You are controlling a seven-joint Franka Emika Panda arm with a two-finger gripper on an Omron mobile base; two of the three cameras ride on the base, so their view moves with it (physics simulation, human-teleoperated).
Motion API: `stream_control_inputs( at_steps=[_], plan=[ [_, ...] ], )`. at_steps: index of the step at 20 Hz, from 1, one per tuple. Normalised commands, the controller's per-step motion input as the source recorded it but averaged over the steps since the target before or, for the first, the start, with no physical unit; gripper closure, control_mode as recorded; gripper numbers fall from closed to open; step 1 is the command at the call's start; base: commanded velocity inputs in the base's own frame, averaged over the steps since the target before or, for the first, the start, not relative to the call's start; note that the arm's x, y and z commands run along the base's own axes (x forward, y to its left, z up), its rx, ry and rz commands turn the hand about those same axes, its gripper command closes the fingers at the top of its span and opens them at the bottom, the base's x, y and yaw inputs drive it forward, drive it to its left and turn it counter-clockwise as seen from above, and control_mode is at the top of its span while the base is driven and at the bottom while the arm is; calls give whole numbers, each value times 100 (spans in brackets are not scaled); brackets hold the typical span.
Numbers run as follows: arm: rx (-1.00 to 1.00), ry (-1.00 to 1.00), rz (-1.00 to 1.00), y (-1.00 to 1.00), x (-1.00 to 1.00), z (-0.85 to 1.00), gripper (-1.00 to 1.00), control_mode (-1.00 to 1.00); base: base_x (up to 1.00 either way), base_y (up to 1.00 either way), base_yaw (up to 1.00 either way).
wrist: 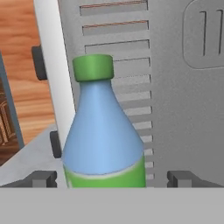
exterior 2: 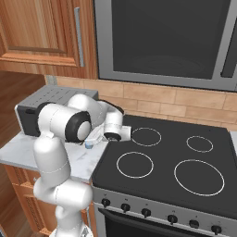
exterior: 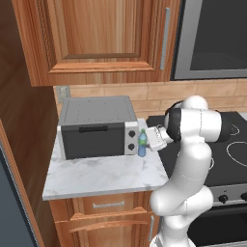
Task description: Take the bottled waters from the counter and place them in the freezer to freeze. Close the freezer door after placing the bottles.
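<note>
A blue-tinted water bottle [exterior: 142, 144] with a green cap stands on the marbled counter [exterior: 96, 176], against the right end of the grey toaster oven. My gripper [exterior: 148, 139] reaches it from the right and is open. In the hand view the bottle [wrist: 103, 131] fills the middle, upright, between my gripper's [wrist: 111, 178] two dark fingertips [wrist: 41, 178], with a gap on each side. A sliver of the bottle [exterior 2: 88, 145] peeks out under my arm in the right base view. A strip of the dark slate-grey freezer [exterior: 10, 202] shows at the lower left edge.
The toaster oven [exterior: 96, 128] takes up the back of the counter, and its vented side [wrist: 175, 87] stands right behind the bottle. The black stovetop [exterior 2: 166, 162] adjoins the counter on the right. Wooden wall cabinets [exterior: 96, 38] hang overhead. A wooden panel [exterior: 19, 120] borders the counter's left.
</note>
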Motion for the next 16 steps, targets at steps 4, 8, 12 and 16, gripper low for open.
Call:
stream_control_inputs(
  at_steps=[4, 8, 12, 16],
  plan=[
    [0, 0, 0, 14, 0, 0, 100, -100, 0, 0, 0],
    [0, 0, 0, 0, 0, 0, 100, -100, 0, 0, 0],
    [0, 0, 0, 0, -2, 0, 100, -100, 0, 0, 0],
    [0, -3, 0, 0, -26, 36, 100, -100, 0, 0, 0]
  ],
)
